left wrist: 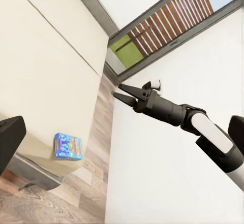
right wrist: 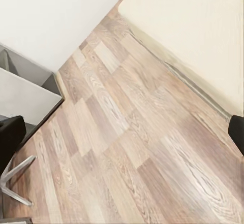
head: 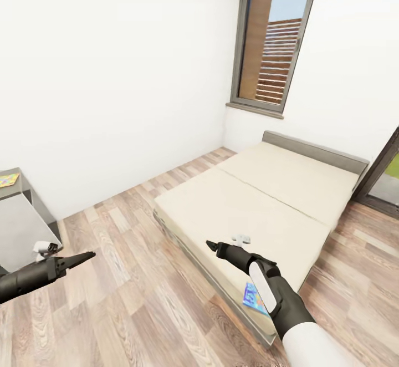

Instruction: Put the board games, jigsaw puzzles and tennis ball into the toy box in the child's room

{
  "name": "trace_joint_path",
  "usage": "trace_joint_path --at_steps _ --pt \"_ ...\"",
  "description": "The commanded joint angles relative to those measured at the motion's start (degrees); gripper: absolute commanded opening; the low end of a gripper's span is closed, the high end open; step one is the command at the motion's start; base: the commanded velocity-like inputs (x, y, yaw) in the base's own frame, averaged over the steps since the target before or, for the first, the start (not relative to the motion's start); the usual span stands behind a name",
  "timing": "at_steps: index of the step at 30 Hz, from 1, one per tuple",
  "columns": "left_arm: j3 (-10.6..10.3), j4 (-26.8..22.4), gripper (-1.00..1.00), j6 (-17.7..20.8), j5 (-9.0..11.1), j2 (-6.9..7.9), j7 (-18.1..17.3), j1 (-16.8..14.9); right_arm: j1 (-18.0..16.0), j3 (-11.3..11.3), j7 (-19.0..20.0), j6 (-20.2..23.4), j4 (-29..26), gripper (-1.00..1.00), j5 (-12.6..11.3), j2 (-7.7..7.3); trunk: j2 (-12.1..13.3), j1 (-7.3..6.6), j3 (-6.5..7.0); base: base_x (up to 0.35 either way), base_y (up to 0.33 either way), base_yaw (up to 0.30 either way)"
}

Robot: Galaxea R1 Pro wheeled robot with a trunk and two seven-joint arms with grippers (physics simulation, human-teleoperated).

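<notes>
Low in the right half of the head view, the blue board game (head: 254, 296) is lying flat near the bed's (head: 288, 189) front corner, partly tucked behind the right forearm. The right gripper (head: 212, 244) is hovering over the mattress just up and left of it, so that arm is clearly the nearer one; the box's long axis looks to be running toward the bed's near edge. In the left wrist view the right gripper's jaws are sitting slightly parted, holding nothing. The left gripper (head: 87, 256) is hanging at far left over the floor (head: 138, 300), looking wide open and empty. A jigsaw puzzle (head: 8, 179) is resting on the table (head: 16, 220) at the left edge.
</notes>
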Motion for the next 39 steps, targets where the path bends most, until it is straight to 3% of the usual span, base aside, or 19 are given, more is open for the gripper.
trace_joint_path --at_steps 1,39 --pt "0.09 -0.01 1.0 0.61 -0.04 0.02 -0.24 -0.02 -0.05 -0.09 0.02 0.32 -0.03 1.0 -0.23 0.02 -0.12 0.04 -0.1 0.0 0.131 -0.281" --pt "0.64 -0.01 1.0 0.61 -0.11 0.04 -0.24 -0.02 -0.05 -1.13 -0.06 0.32 0.74 1.0 -0.23 0.07 -0.12 0.04 0.72 0.0 0.159 -0.281"
